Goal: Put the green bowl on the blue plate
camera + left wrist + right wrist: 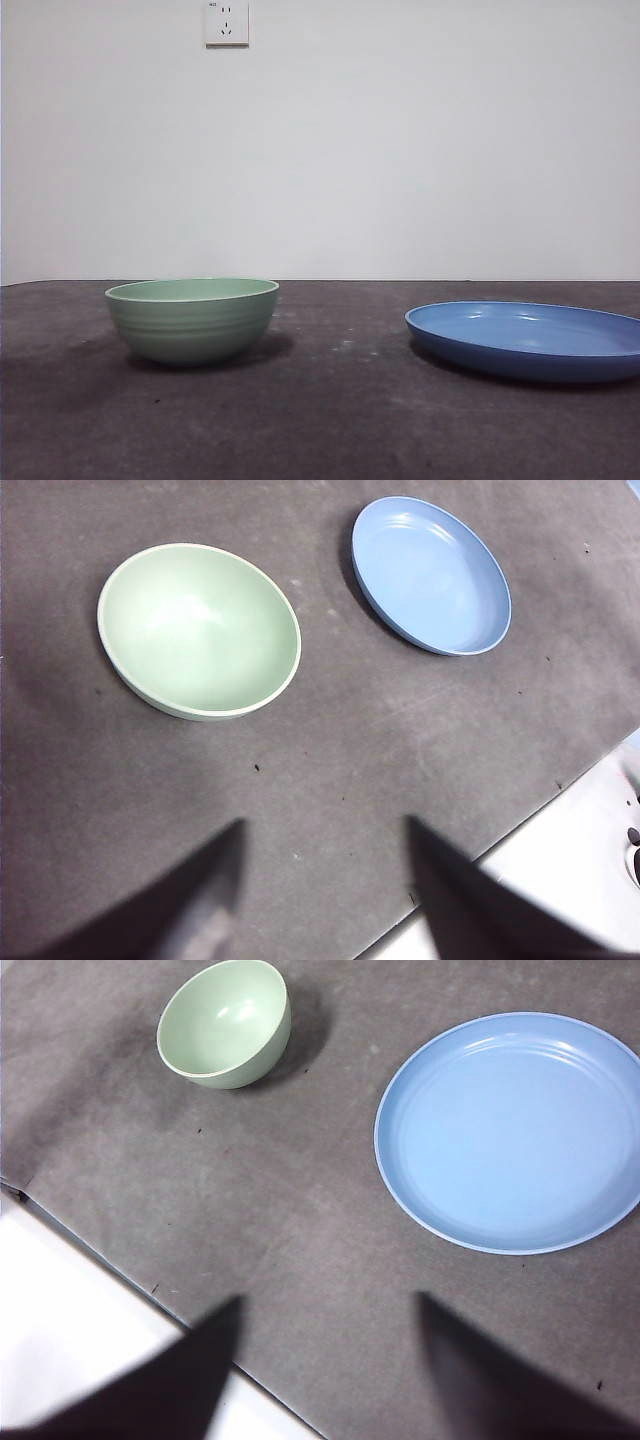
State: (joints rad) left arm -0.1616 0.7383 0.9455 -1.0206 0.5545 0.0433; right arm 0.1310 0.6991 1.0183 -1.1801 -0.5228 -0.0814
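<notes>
Nothing of the task is done yet. The green bowl [192, 319] stands upright on the dark bench [340, 420], well apart from the blue plate [525, 340], which lies bare. Both the left claw [325, 880] and the right claw [325, 1360] are held released and empty above the bench's near edge; grasping, carrying and setting down are all left.

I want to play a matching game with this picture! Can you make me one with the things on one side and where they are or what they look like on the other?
Things:
1. green bowl
2. blue plate
3. wall socket
4. left gripper

Descriptions:
A. white, high on the wall
B. open, holding nothing, up above the table
C. wide and shallow, empty, apart from the bowl
D. upright on the dark table, faint ridges outside

Pairs: 1-D, 2-C, 3-A, 4-B
</notes>
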